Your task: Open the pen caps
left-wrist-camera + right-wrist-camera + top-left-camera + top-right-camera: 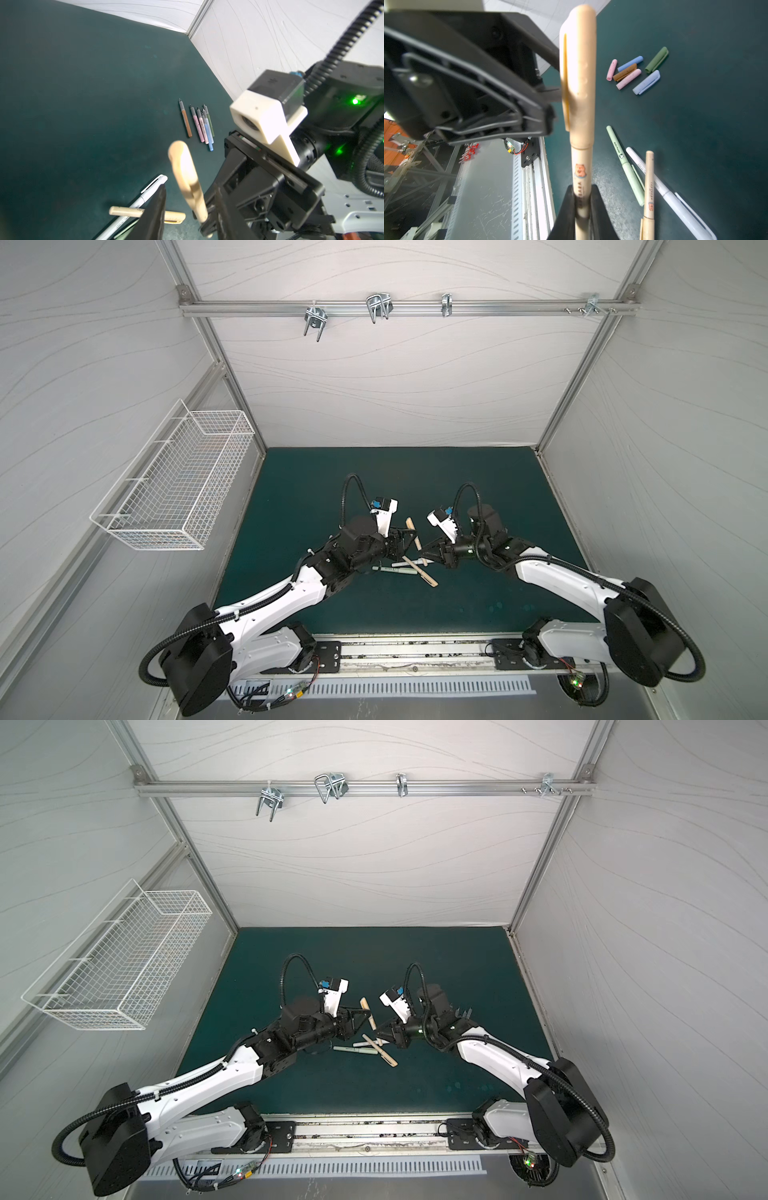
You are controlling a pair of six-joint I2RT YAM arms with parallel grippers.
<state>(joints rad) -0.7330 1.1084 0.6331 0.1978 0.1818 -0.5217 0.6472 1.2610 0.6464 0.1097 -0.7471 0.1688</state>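
Grips 1 tan pen (581, 166) low on the barrel with the right jaws, pressed tight on it. Points its cap (578, 72), still on, straight out from those jaws and in between the left jaws. Keeps the left jaws part-spread either side of that cap: touching on 1 side in the right wrist view, gapped on the other in the left wrist view, so not clamped.

Probably light, stiff, smooth plastic with a press fit. Best to take the cap at mid-length, off the clip, and pull straight along the pen without bending.

Below both jaws on the tabletop (457, 489): 3 capped pens (627, 166). Off to the left: 6 loose caps (633, 70). Off to the right: about 6 uncapped pens (199, 124). Behind each pair of jaws, open room for drawing apart, walls well away.
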